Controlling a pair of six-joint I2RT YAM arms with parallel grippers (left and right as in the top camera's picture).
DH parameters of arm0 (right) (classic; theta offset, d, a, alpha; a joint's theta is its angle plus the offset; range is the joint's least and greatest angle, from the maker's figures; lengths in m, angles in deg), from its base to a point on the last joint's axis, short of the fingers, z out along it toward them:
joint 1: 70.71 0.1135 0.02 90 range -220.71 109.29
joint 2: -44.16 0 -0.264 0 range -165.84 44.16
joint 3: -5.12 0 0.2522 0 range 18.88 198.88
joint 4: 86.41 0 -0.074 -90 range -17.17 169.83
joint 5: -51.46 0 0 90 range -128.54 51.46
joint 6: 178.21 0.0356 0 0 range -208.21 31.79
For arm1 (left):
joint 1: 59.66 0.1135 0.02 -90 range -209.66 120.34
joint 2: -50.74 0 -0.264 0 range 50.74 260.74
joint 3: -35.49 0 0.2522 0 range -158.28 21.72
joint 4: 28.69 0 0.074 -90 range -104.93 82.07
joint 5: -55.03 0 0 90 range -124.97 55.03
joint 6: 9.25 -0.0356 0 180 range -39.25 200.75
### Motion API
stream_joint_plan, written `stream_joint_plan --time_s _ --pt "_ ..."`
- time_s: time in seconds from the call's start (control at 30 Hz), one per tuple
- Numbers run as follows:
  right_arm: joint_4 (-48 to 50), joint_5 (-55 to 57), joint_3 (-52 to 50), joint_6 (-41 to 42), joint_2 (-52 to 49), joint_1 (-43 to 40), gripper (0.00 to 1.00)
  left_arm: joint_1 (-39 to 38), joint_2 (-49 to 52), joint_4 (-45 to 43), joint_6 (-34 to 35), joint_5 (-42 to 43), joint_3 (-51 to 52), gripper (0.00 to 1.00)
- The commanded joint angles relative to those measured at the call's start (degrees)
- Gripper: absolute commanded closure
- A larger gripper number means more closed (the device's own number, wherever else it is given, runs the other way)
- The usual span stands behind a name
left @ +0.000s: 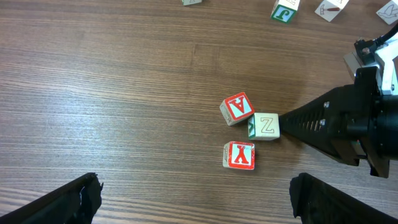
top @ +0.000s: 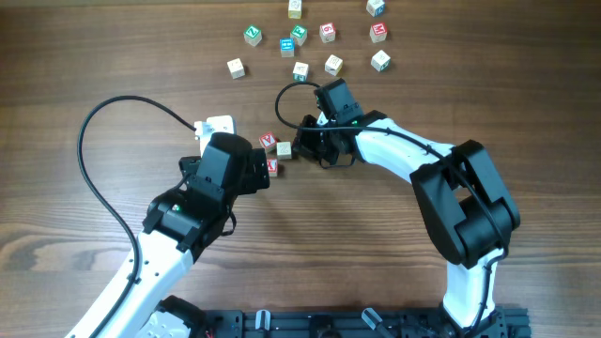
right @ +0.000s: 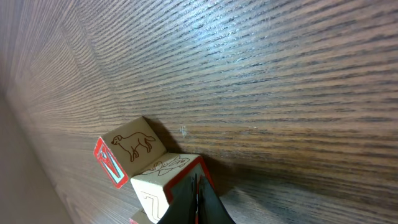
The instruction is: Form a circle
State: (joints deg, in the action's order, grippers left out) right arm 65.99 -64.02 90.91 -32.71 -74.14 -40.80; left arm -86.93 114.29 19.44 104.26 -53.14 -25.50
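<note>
Right gripper [left: 287,118], jaws pressed together, noses the Z cube [left: 267,126] from 3 o'clock. That's the circle [left: 249,128], mid-table: A cube [left: 237,108] touching at Z's 10, Y cube [left: 239,155] apart at 7. Push off-centre and Z may spin, knocking A away; the left gripper [left: 194,183], spread wide overhead, could clip Y if lowered.

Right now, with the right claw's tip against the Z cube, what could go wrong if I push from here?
1. The shut right claw touches the pale Z cube, which seems to touch the red A cube; a push may shove both askew.
2. The red Y cube lies apart, just ahead of the open left claw; lowering that claw might knock it.
3. The two claws sit close together and could collide.
</note>
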Motion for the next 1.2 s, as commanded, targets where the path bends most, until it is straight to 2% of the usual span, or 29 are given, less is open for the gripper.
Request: stream_joint_plan --time_s 0.0,0.23,0.63,0.77,0.9,0.97,1.03,1.1,1.17 --pt "-0.8 1.2 -0.3 0.6 -1.1 0.2 0.96 0.2 0.2 0.0 1.0 -0.9 -0.5 0.0" --pt "-1.9 10.3 -0.3 -2.1 -1.1 -1.4 0.96 0.2 0.2 0.0 1.0 -0.9 -0.5 0.0" --pt "-5.1 8.8 -0.3 -4.5 -1.0 -6.6 0.96 0.2 0.2 0.0 1.0 -0.9 -0.5 0.0" --pt "-5.6 9.2 -0.3 -4.6 -1.1 -6.6 0.95 0.1 0.2 -5.3 1.0 -0.7 -0.5 0.0" --pt "-5.9 9.4 -0.3 -4.6 -1.1 -6.6 0.94 0.2 0.2 -7.6 1.0 4.8 -0.5 0.0" --pt "-5.9 9.4 -0.3 -4.6 -1.1 -6.6 0.92 0.2 1.0 -7.0 -0.5 11.7 -0.5 0.0" --pt "-5.9 9.6 -0.3 -4.6 -1.1 -6.6 0.91 0.1 3.5 -2.8 -2.5 18.3 -0.4 0.0" --pt "-5.9 9.6 -0.3 -4.6 -1.1 -6.6 0.91 0.2 7.1 0.7 -2.9 18.1 0.4 0.0" --pt "-5.9 9.6 -0.3 -4.6 -1.1 -6.6 0.9 0.2 10.9 -0.5 -3.6 18.1 1.6 0.0"
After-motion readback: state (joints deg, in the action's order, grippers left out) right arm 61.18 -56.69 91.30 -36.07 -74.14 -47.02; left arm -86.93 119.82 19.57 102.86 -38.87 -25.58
